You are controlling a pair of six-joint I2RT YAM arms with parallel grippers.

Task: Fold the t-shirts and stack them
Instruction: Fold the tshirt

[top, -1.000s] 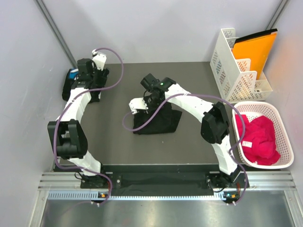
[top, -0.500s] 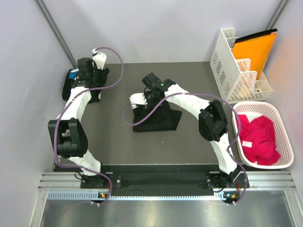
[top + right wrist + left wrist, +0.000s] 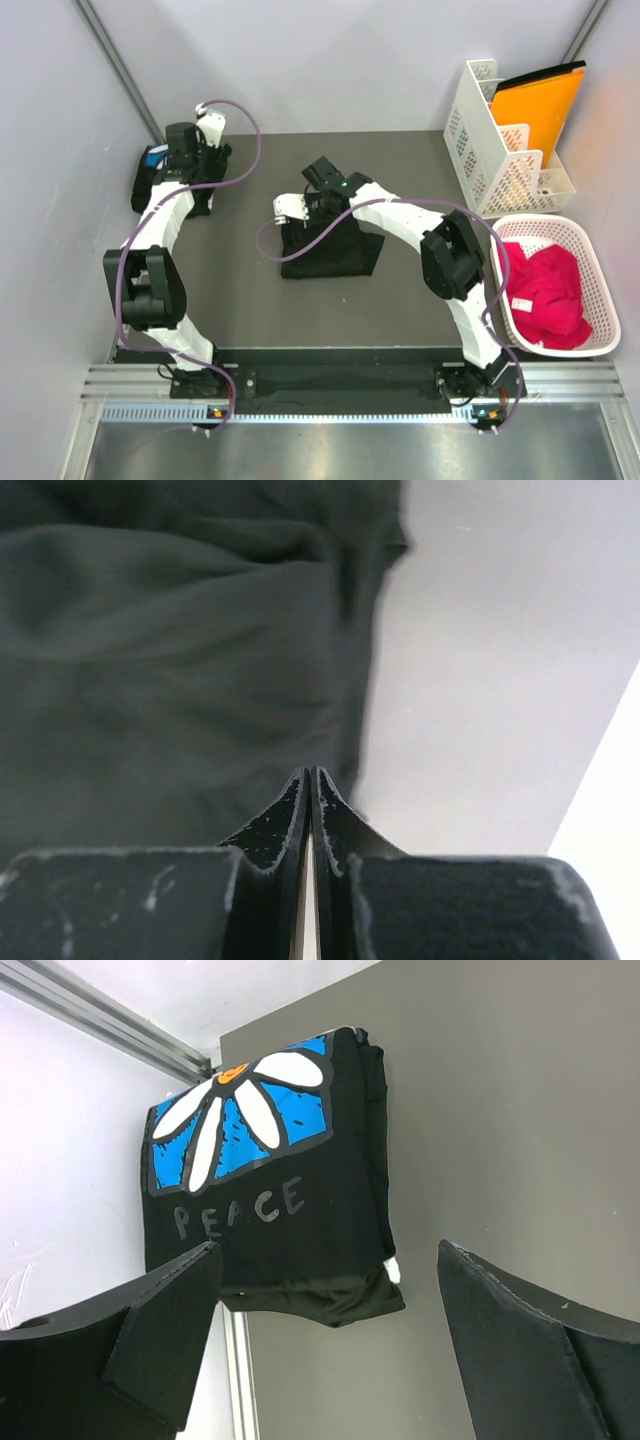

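One black t-shirt (image 3: 260, 1210) lies folded at the table's far left corner, its blue print with white petals and the word PEACE facing up; from above only a strip of it (image 3: 148, 172) shows beside the arm. My left gripper (image 3: 328, 1260) (image 3: 200, 160) hangs open above that shirt, touching nothing. A second black t-shirt (image 3: 335, 250) (image 3: 180, 660) lies folded mid-table, print hidden. My right gripper (image 3: 310, 775) (image 3: 300, 222) is shut over that shirt's far edge, with no cloth seen between its fingertips.
A white basket (image 3: 603, 300) holding red cloth (image 3: 548, 290) stands at the right edge. Behind it is a white file rack (image 3: 495, 150) with an orange folder (image 3: 540, 105). Walls close in on the left, far and right sides.
My right gripper has shifted a little toward the far side over the middle shirt, and the cloth's outline has moved slightly with it. The left arm has stayed still.
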